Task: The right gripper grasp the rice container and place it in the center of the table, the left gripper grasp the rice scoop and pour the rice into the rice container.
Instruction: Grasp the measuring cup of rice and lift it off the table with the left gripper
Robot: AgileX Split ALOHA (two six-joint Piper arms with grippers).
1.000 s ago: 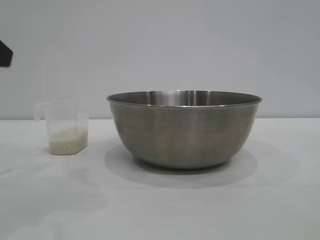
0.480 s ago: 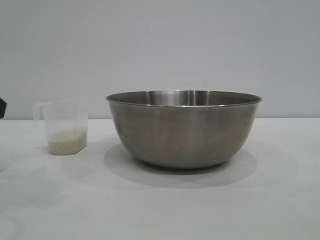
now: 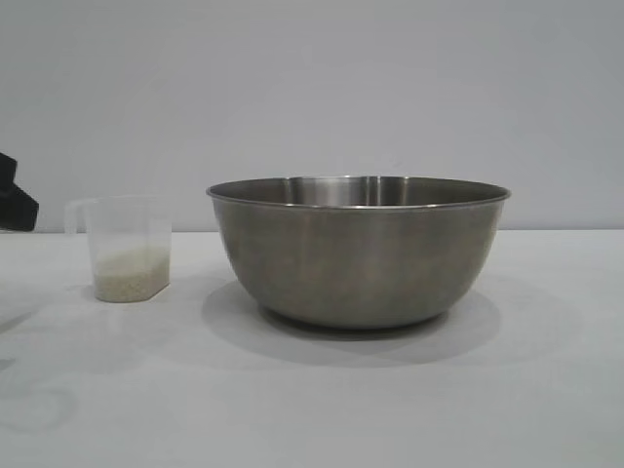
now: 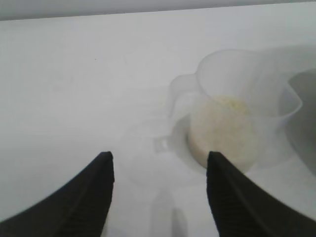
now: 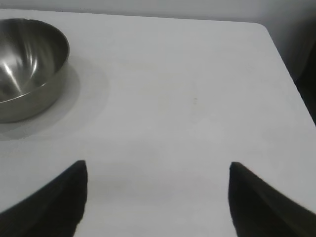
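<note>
1. The left gripper (image 4: 159,170) hangs low over the worktop (image 4: 74,98), fingers (image 4: 96,182) parted and gripping nothing.
2. The rice scoop (image 4: 237,118) stands just ahead of those fingers, its handle turned toward them, rice (image 4: 224,131) inside.
3. No readable label on scoop or rice container (image 3: 359,249).
4. The right gripper (image 5: 157,197) holds its fingers wide, with the rice container well ahead and off to one side.

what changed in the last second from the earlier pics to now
The left arm's dark edge at the exterior view's left border sits lower than a second ago; its left hand is short of the rice scoop, holding nothing. The scoop, its rice, the rice container and the right hand stayed put.
</note>
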